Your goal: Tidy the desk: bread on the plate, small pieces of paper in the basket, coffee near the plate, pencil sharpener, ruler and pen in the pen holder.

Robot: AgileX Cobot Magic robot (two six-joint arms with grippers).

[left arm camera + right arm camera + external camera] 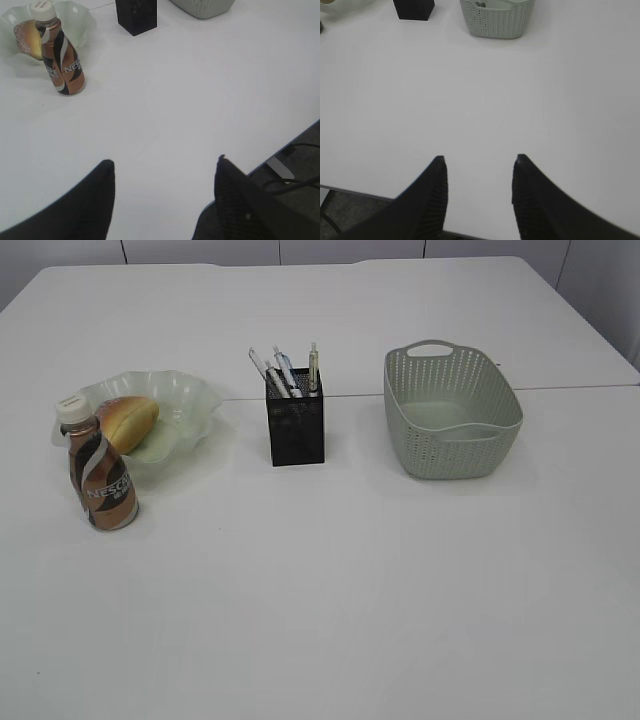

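White desk (330, 580), objects lined up along the far half. Bread (127, 421) sits on the green wavy-rimmed plate (190, 400), far left. Coffee bottle (100, 472) stands upright just in front of the plate, at its near-left edge, close enough to overlap it in the exterior view. Black mesh pen holder (296, 430) in the middle, upright, with pens (285, 370) and other sticks poking out the top; can't tell which one is the ruler, sharpener not visible. Grey-green basket (452, 415) to the right of the holder, well apart from it. In the right wrist view a small grey bit (480, 4) shows inside the basket, likely paper, too small to be sure.

Left claw (162, 170): jaws apart, nothing between them, hanging over bare desk at the near edge. Coffee bottle (61, 52) is well ahead of it and to the left, plate and bread (30, 37) just behind the bottle, pen holder (136, 15) far ahead at the top of the view.

Right claw (479, 165): jaws apart, holding nothing, also over bare desk at the near edge. Basket (497, 17) is far ahead, roughly straight on; pen holder (413, 8) far ahead to the left. Neither claw touches any object.
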